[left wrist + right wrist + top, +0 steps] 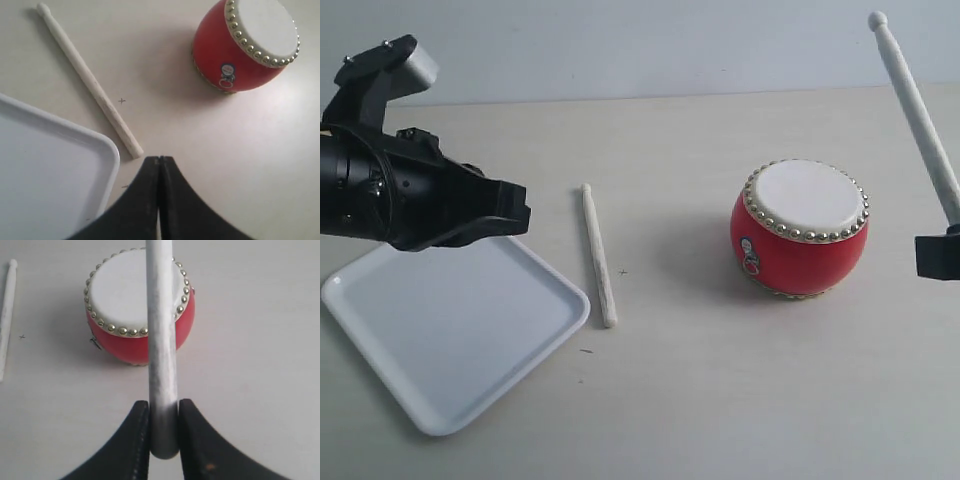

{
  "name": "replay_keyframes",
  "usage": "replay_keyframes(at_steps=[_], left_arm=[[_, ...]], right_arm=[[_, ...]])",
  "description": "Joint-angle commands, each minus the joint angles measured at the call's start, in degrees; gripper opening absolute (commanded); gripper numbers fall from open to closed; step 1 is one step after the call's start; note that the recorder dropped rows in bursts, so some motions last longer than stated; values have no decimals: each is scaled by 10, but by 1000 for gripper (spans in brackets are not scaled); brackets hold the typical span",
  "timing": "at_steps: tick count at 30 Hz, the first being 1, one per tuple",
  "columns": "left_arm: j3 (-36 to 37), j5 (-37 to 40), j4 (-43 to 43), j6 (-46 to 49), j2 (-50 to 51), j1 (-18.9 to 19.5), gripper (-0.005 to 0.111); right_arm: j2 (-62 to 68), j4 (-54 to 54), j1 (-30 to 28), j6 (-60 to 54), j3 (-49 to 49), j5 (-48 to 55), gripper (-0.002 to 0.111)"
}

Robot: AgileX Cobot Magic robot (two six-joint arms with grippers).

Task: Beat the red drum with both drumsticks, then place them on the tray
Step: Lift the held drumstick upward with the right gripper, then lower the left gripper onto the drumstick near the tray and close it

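White tray (450,335) lies leftmost on the tabletop (700,400), the left gripper (159,160) above its corner, jaws together and empty. One drumstick (598,255) lies just ahead of them; the red drum (800,230) stands farther right. The right gripper (164,404) has its jaws clamped on the other drumstick (920,115), tilted up beside the drum.

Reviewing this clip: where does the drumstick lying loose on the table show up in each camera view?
Exterior view: the loose drumstick lies between the tray and the red drum.
Left wrist view: it runs diagonally past the tray corner, ahead of the left gripper's fingers, which are shut.
Right wrist view: a cropped sliver at the frame edge, beside the drum.
Shared landmark: the red drum, seen in all three.
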Motion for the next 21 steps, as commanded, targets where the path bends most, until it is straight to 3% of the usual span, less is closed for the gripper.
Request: replay_keyframes(at_steps=[1,4,6,7,8,9,10,12,17,21], left_arm=[[-46,-18,-6,-32,1,-5,0],[-85,-16,61,-111,6,-27,0],[-110,-3,178,-209,16,-49,0],[-144,44,350,-350,34,-81,0],[-164,73,423,-420,43,-99,0],[-205,171,575,-556,72,-134,0],[-221,205,611,-596,86,-146,0],[-267,269,618,-655,137,-173,1],[-294,265,517,-772,244,-204,33],[-294,173,451,-799,284,-206,35]], right_arm=[[-4,-49,1,-37,2,-3,0],[-4,-52,1,-98,2,-6,0],[-4,-50,1,-139,2,-11,0],[-4,-50,1,-170,2,-20,0],[-4,-51,1,-180,2,-26,0],[-4,-51,1,-199,2,-42,0],[-4,-51,1,-202,2,-50,0],[-4,-51,1,-212,2,-80,0],[-4,-50,1,-238,2,-91,0],[-4,-37,1,-245,2,-101,0]])
